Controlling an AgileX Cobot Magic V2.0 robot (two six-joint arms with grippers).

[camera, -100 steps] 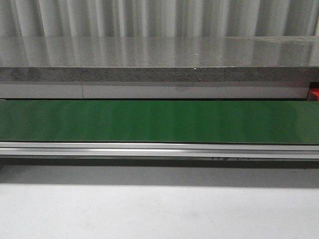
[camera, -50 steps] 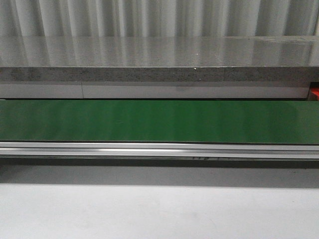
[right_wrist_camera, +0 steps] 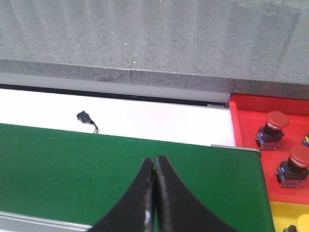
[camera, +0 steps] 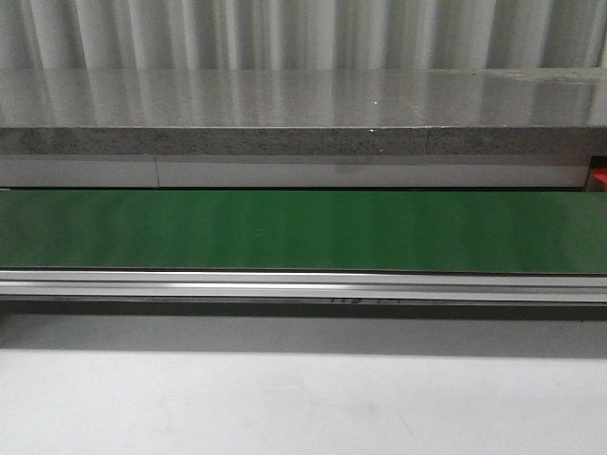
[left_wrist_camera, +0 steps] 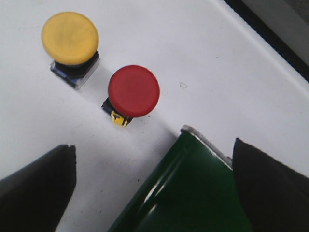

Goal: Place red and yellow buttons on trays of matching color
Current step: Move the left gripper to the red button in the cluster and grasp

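Behind green belt [camera: 303, 230], grey stone ledge [camera: 303, 114].

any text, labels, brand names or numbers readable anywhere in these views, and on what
No text can be read in any view.
Dark marks on the aluminium rail below the green belt in the front view: too small and blurred to read.
Yellow button, red button and red tray: no lettering visible.
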